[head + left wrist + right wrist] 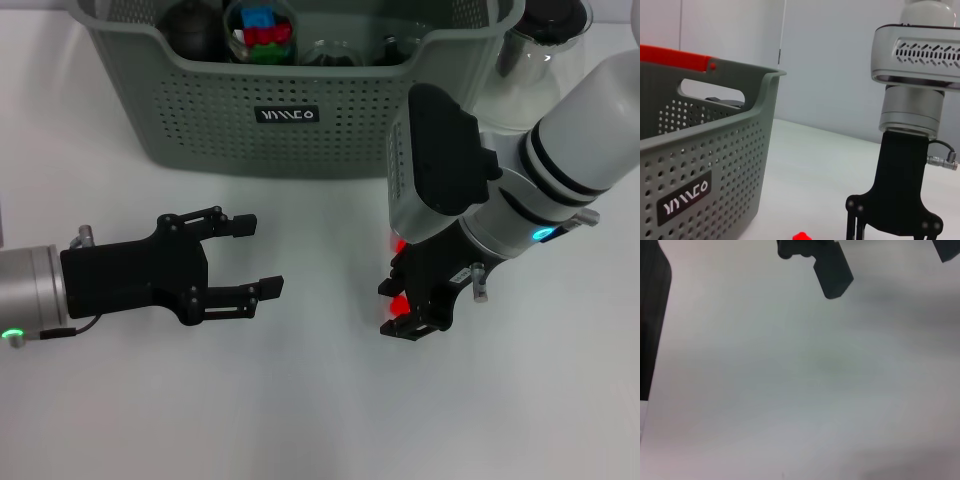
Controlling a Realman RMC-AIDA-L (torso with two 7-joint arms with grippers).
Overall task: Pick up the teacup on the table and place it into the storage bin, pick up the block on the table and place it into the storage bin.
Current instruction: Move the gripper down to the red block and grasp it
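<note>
The storage bin [300,110] sits at 12 o'clock on the white table [320,400], its perforated grey-green front wall and black label facing the robot. Inside it, a dark rounded object [195,30] lies toward the 11 o'clock side, next to a clear container holding coloured pieces [262,28]. A clear glass pitcher [530,55] stands just beside the bin's 3 o'clock end.

The right arm reaches in from 2 o'clock, its white forearm angled down and inward, the wrist bent so that the black right end effector [408,305] points down at the table at about 4 o'clock of the bin's front. Red shows between its fingers: the block [400,303] is there, low at the table surface, behind the fingers rather than between them. The fingers are neither pressed against the block nor standing around it. In the left wrist view the same end effector [855,232] hangs straight down from its white wrist housing, and a bit of the red block [801,236] shows on the table near it, well apart from the bin [700,165].

The left arm comes in low from 9 o'clock, its forearm lying nearly level above the table. The left end effector [268,258] points toward 3 o'clock with its 2 fingers spread apart and nothing between them. It is well apart from the bin and from the block.
</note>
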